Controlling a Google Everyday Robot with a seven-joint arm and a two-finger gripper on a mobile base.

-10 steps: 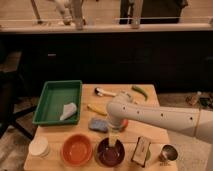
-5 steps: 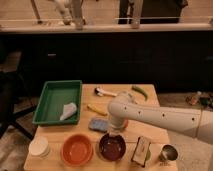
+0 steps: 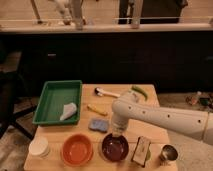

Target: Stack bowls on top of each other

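Gripper point(image 3: 116, 133) hangs over the far rim of the maroon bowl point(image 3: 115, 148), perhaps touching; it is shut. Orange bowl point(image 3: 77, 149) sits just beside, along the front edge of the tabletop point(image 3: 86, 100).

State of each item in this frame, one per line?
Orange bowl: upright, empty, unstacked.
Maroon bowl: upright, beside the orange one, unstacked.
Gripper: above the maroon bowl's far rim.
Green tray: holds a crumpled white item.
White cup stack: upright.
Metal cup: upright.
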